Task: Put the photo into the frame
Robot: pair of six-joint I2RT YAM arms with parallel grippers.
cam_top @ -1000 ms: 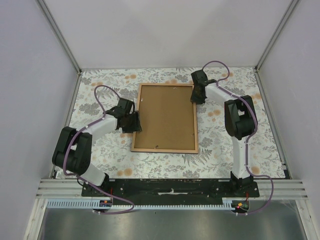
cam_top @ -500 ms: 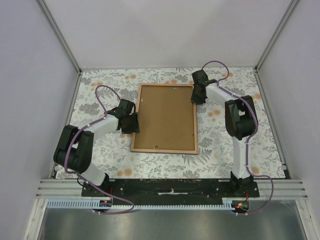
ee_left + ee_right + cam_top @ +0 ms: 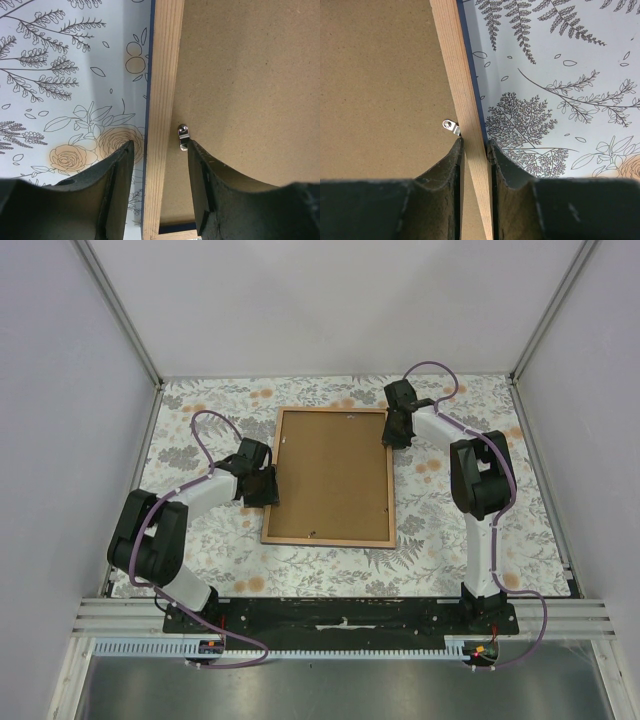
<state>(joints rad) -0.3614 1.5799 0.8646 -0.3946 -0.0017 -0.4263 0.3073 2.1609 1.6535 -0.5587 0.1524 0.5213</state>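
Flowered cloth with a brown panel on it, shut in by plain walls.

The table is covered by a pale cloth printed with grey ferns and leaves, and orange roses are seen at 12, 3 and 7 o'clock. The fibreboard panel is laid flat near the middle, its long sides running from 12 to 6 o'clock. A small metal clip is seen lying on the panel's 9 o'clock edge, and another clip on its 3 o'clock edge. The cloth is bounded by walls at 9, 12 and 3 o'clock. At 6 o'clock aluminium rails, a slotted white duct and a grey metal sheet are seen.
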